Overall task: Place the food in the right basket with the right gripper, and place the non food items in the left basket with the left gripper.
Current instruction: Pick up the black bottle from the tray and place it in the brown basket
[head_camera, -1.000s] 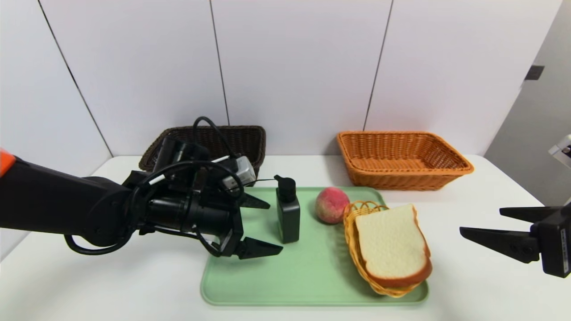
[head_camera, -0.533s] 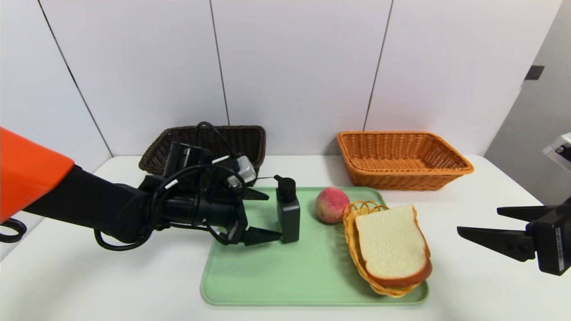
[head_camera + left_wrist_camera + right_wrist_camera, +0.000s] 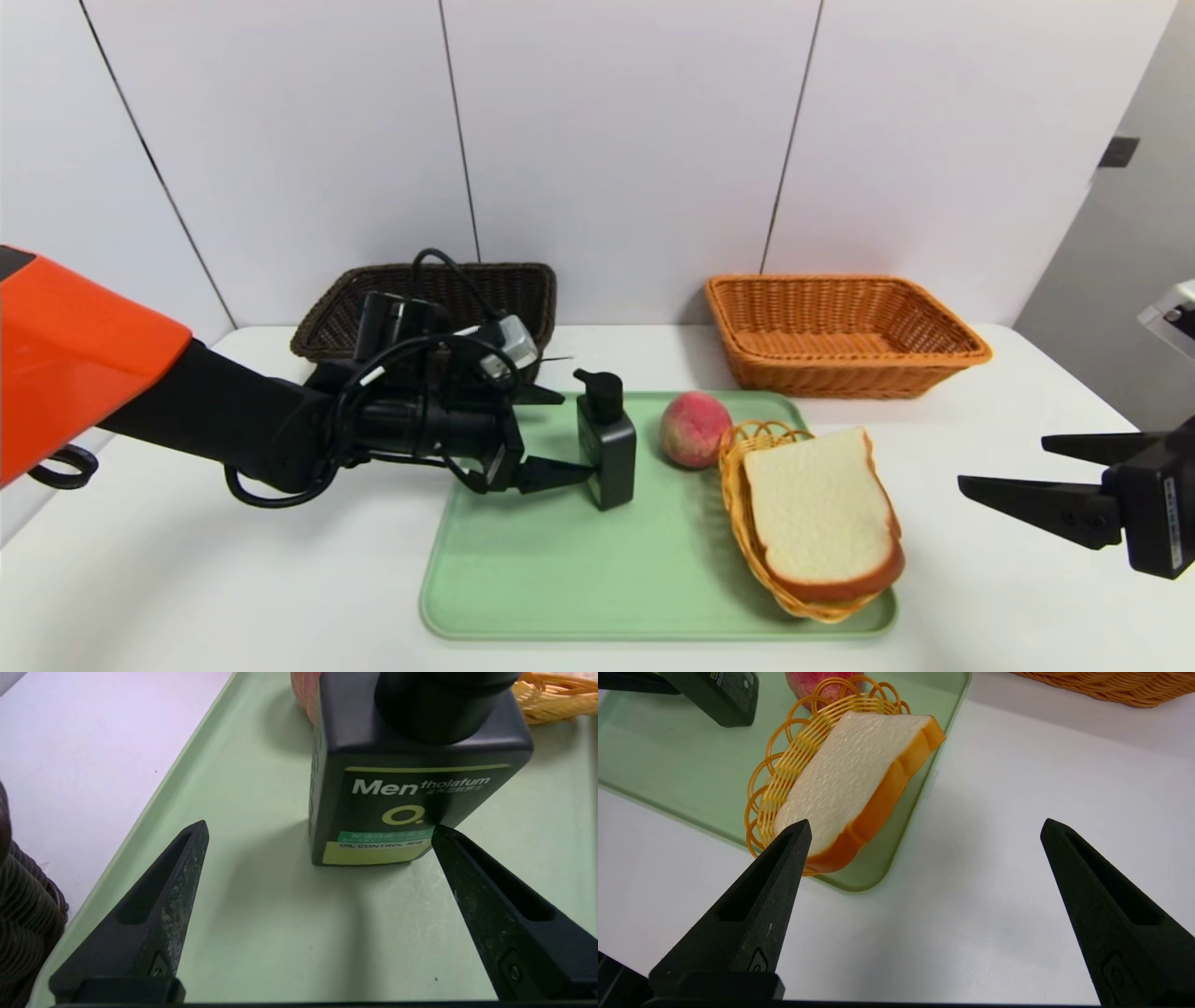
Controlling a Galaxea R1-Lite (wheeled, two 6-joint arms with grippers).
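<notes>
Two tools are visible. Left tool (image 3: 553, 434), jaws spread wide and grasping nothing, brackets the dark pump bottle (image 3: 606, 452) upright on the green tray (image 3: 560, 579); one tip touches its lower front corner. Right tool (image 3: 1022, 471), also released, hovers over the tabletop (image 3: 980, 597). Bread slice (image 3: 820, 509) lies in the yellow dish (image 3: 747, 439), peach (image 3: 694, 428) beside it.

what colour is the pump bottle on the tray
Black pump bottle with a yellow-green label; clearest in the left wrist view.
</notes>
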